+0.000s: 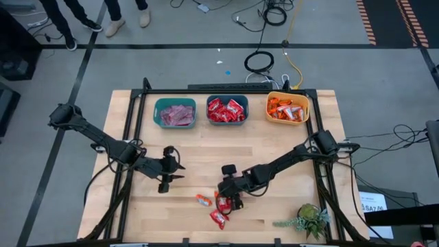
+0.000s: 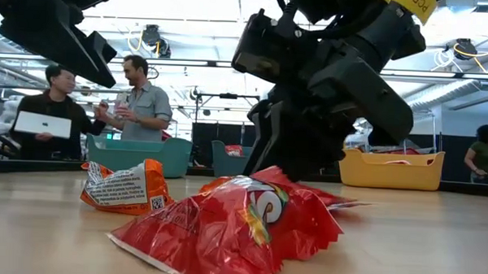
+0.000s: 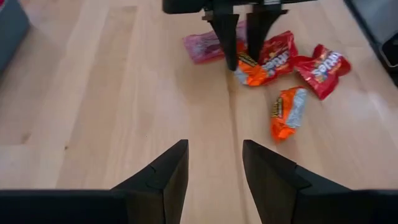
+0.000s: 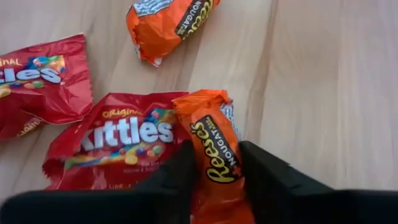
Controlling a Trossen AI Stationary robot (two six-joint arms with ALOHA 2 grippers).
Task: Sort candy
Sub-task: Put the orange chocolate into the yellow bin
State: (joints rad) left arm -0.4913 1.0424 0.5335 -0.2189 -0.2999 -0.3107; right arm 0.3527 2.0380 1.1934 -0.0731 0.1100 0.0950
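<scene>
Sorting looked mostly done: three bins along the far edge of the bench (image 1: 137, 137) already held candy by colour, the left teal bin (image 1: 174, 112) mauve packs, the middle bin (image 1: 227, 110) red ones, the yellow bin (image 1: 287, 108) orange ones. What remained was a small heap well in front of the middle bin, near the bench's front edge.

In that heap I could make out two red packs (image 4: 43, 78), an orange pack (image 4: 163, 22) lying loose beside them, a pink pack (image 3: 202, 46), and another orange bar (image 4: 211, 146). The right pincer (image 4: 214, 163) was down on the heap, its dark fingers pinching that orange bar, which lay across one red pack. So I judged four or five pieces were still to go.

The left pincer (image 3: 214, 168) hung spread and empty over bare wood, left of the heap.

Wrappers were thin, glossy, crinkled foil, flat and pillow-shaped with crimped ends. Bins were smooth rounded plastic; the bench was pale planked wood.
</scene>
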